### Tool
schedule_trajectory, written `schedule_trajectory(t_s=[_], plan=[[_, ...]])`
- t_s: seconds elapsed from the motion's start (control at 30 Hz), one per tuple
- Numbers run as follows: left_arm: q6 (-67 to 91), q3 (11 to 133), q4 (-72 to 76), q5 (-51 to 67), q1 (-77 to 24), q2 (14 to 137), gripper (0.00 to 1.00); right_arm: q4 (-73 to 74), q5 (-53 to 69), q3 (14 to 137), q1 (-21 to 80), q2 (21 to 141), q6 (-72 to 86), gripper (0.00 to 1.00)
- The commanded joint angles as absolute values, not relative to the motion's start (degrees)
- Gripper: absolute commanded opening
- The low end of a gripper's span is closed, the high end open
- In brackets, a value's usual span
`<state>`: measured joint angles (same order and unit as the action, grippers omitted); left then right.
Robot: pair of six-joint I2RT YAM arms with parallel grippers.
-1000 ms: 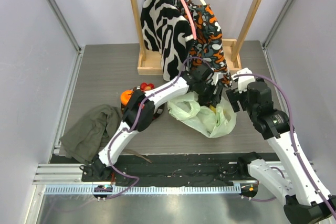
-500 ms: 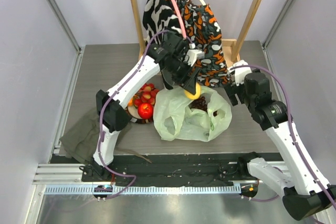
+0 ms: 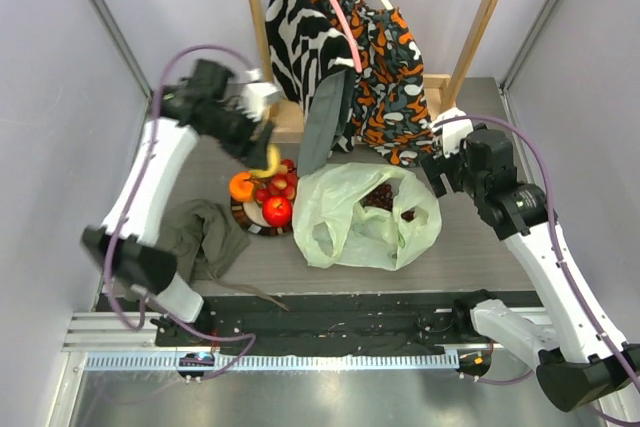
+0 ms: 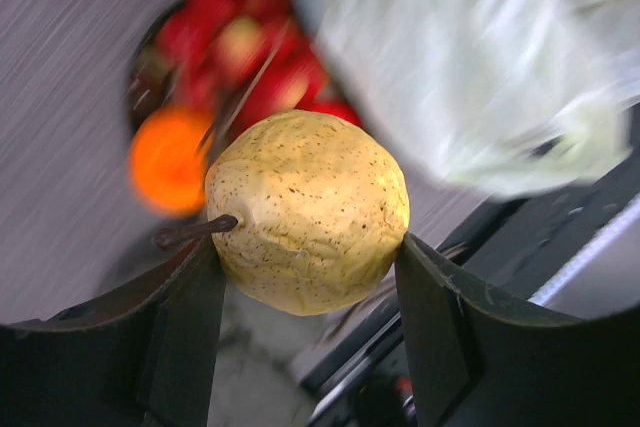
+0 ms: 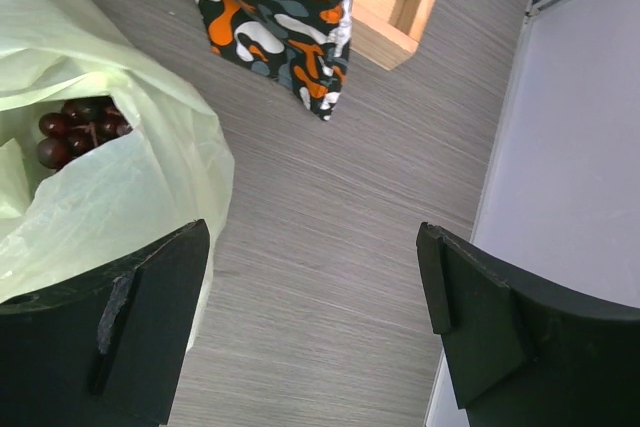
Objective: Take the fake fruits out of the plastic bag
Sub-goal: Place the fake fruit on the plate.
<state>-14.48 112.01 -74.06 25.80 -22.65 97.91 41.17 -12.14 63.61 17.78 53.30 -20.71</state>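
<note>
Top view: L gripper is hanging over the plate w/ the yellow fruit pinched btwn its fingers. Plate is carrying the apple, orange piece and strawberries. Plastic bag is lying just right of the plate, mouth gaping, grapes sitting inside. R gripper is hovering at the bag's right edge, jaws spread wide, gripping nothing.

Left wrist: fingers are clamping the speckled yellow fruit on both sides. Blurred below are the plate w/ red fruits and orange piece, w/ the bag to the right.

Right wrist: fingers are standing far apart over bare tabletop. The bag is at left, grapes showing in its mouth.

Vs half a sec earlier: L gripper has swung from above the bag mouth to over the plate, fruit still gripped. Bag and R gripper are staying put.
</note>
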Motion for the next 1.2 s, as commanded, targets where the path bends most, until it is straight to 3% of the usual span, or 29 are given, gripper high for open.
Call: schedule_trajectory(t_s=[0.0, 0.13, 0.33, 0.57, 0.97, 1.0, 1.07, 1.1, 1.17], plan=[[-27.66, 96.89, -79.36, 19.51, -14.08, 82.81, 0.00, 37.71, -8.88, 65.13, 17.58, 54.49, -18.90, 0.92], [-28.84, 75.04, -68.35, 15.74, -13.80, 73.23, 0.00, 37.09, -7.21, 65.39, 17.49, 55.72, -17.49, 0.92], [-10.48, 56.19, -40.93, 3.70, -13.71, 66.45, 0.00, 38.49, -6.68, 68.73, 17.58, 57.92, -17.58, 0.92], [4.82, 55.63, -32.61, 7.27, -13.54, 73.20, 0.00, 40.34, -7.38, 71.10, 17.32, 58.80, -18.10, 0.92], [9.66, 53.62, -32.44, 10.54, -13.27, 77.60, 0.00, 39.20, -6.68, 70.05, 15.74, 59.41, -17.84, 0.93], [9.93, 53.35, -32.26, 11.07, -13.27, 77.96, 0.02, 39.20, -6.51, 70.14, 15.82, 59.68, -17.75, 0.93], [10.37, 53.52, -32.34, 10.90, -13.27, 78.92, 0.24, 39.20, -6.24, 70.40, 15.82, 60.03, -17.58, 0.93], [10.46, 54.22, -32.69, 10.64, -13.27, 79.27, 0.40, 39.29, -6.15, 70.57, 15.82, 60.03, -17.58, 0.92], [10.37, 54.93, -34.35, 9.67, -13.27, 80.33, 0.52, 39.29, -6.07, 70.66, 15.73, 60.29, -17.75, 0.93]])
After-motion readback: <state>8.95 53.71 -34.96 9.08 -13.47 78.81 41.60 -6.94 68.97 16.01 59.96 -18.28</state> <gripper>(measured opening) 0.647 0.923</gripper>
